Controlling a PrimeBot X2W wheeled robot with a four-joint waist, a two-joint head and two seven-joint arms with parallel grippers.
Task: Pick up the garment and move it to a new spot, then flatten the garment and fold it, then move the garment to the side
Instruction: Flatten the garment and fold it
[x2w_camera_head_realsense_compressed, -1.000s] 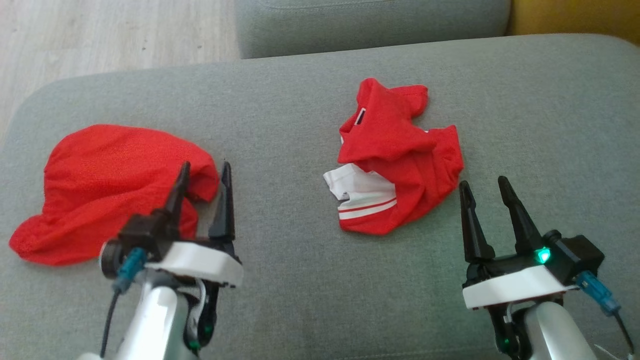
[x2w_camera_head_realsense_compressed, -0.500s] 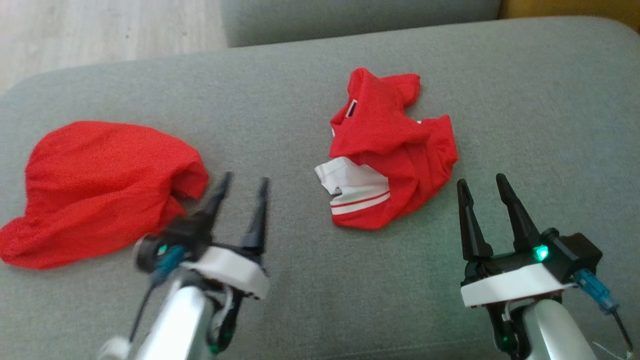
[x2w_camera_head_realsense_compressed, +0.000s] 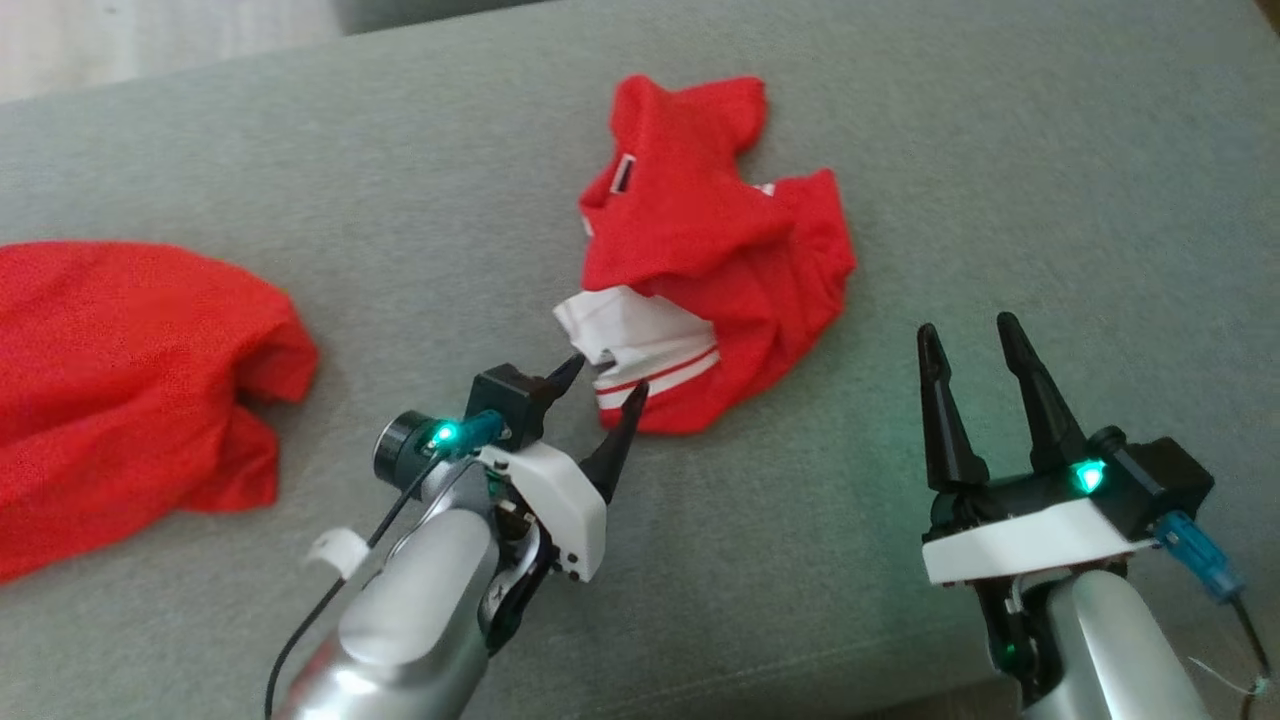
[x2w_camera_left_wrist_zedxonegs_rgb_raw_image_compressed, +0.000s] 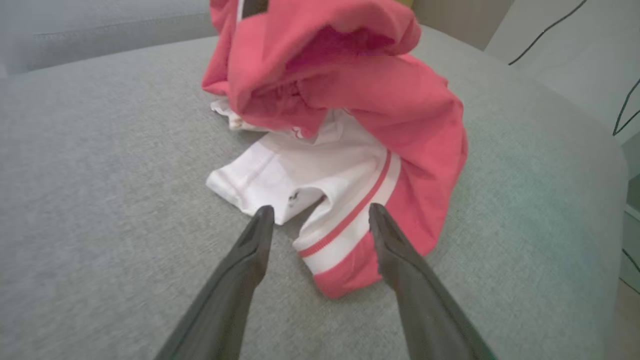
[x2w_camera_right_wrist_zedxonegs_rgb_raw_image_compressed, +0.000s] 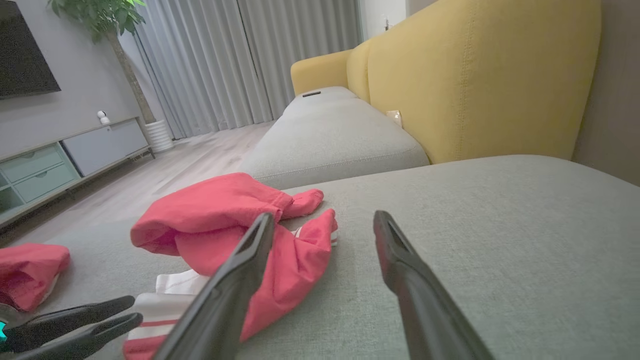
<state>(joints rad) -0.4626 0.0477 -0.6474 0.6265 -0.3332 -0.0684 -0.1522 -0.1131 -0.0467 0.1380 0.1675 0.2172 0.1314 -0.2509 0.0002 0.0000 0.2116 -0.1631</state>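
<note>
Nearest me, my right gripper (x2w_camera_head_realsense_compressed: 966, 326) hangs over bare upholstery, its two long dark tapered fingers spread wide and holding nothing. My left gripper (x2w_camera_head_realsense_compressed: 606, 377) reaches further in and is angled to the right. Its jaws are equally wide and empty, and its tips sit at the near white hem of the crumpled red-and-white knit garment (x2w_camera_head_realsense_compressed: 700, 250). From the left wrist camera I cannot tell whether the tips touch the cloth or float just above it. The garment lies bunched near the middle of the grey woven sofa cushion (x2w_camera_head_realsense_compressed: 1000, 200). Soft red folds are heaped over a smooth white panel with a thin red stripe, and the folds hide its true outline and sleeves. Well apart to the left lies a loose red cloth heap (x2w_camera_head_realsense_compressed: 120, 360), cut off by the frame edge. Open cushion lies to the garment's right and in front of it, and the rounded edge falls away on the far side. Beyond that are a second grey cushion (x2w_camera_right_wrist_zedxonegs_rgb_raw_image_compressed: 330, 135), a mustard-yellow upholstered backrest (x2w_camera_right_wrist_zedxonegs_rgb_raw_image_compressed: 475, 75) and a pale wood floor (x2w_camera_right_wrist_zedxonegs_rgb_raw_image_compressed: 200, 160).
</note>
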